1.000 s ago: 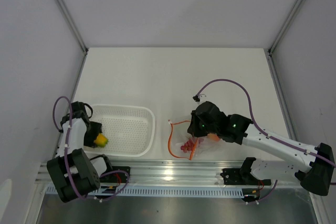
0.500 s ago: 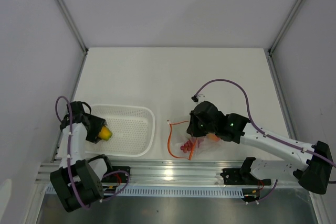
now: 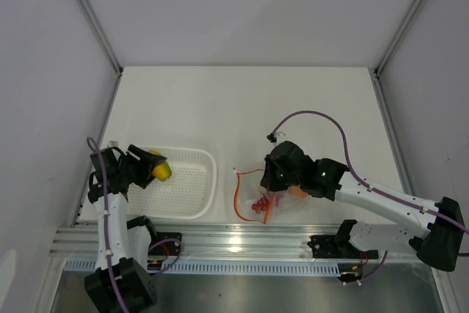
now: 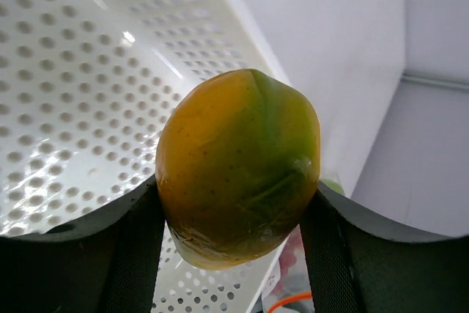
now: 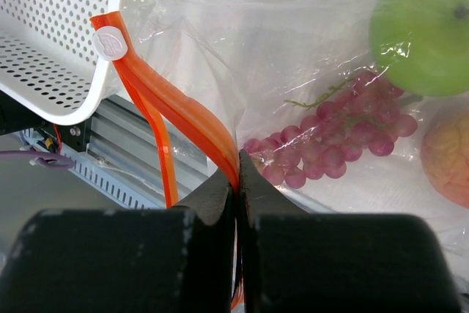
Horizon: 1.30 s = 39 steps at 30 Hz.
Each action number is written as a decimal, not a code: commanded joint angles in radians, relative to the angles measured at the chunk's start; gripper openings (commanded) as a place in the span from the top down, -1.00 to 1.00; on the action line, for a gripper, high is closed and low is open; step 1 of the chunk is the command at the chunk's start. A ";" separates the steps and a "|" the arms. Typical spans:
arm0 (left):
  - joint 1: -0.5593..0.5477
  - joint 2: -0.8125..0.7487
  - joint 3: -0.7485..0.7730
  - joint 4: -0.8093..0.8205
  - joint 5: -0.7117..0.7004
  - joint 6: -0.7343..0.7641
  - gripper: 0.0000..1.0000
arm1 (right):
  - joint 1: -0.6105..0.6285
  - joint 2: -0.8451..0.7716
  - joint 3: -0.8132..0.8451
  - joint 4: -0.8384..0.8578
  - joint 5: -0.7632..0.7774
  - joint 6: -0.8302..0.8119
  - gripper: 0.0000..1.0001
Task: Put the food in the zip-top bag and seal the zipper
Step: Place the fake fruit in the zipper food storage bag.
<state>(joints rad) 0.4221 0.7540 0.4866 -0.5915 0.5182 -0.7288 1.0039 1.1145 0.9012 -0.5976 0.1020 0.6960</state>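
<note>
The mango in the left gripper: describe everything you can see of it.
The mango is a small toy fruit, yellow-orange with a green flush down one side, finely speckled. Its skin is glossy and looks like plastic. The left gripper clamps it from both sides, one dark finger against each flank. It hangs over the left part of the white perforated basket, apparently clear of the floor, and nothing else touches it.

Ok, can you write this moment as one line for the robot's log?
left gripper: holds mango over basket | right gripper: shut on zipper at bag mouth | in bag: grapes, apple, peach
</note>
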 commanded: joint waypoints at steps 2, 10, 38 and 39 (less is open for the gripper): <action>0.000 -0.068 -0.026 0.168 0.259 0.039 0.99 | -0.004 0.007 0.016 0.033 -0.004 -0.010 1.00; -0.202 0.013 0.076 0.186 0.266 0.108 0.99 | -0.002 0.025 0.018 0.045 -0.015 -0.010 1.00; -0.759 0.031 0.021 0.499 0.428 0.026 0.99 | -0.001 0.025 0.021 0.056 -0.019 0.011 1.00; -0.775 0.045 0.035 0.495 0.427 0.031 0.99 | 0.001 0.027 0.022 0.056 -0.019 0.013 1.00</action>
<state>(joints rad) -0.3073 0.7685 0.4725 -0.1284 0.9127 -0.7315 1.0039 1.1385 0.9012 -0.5667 0.0868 0.7040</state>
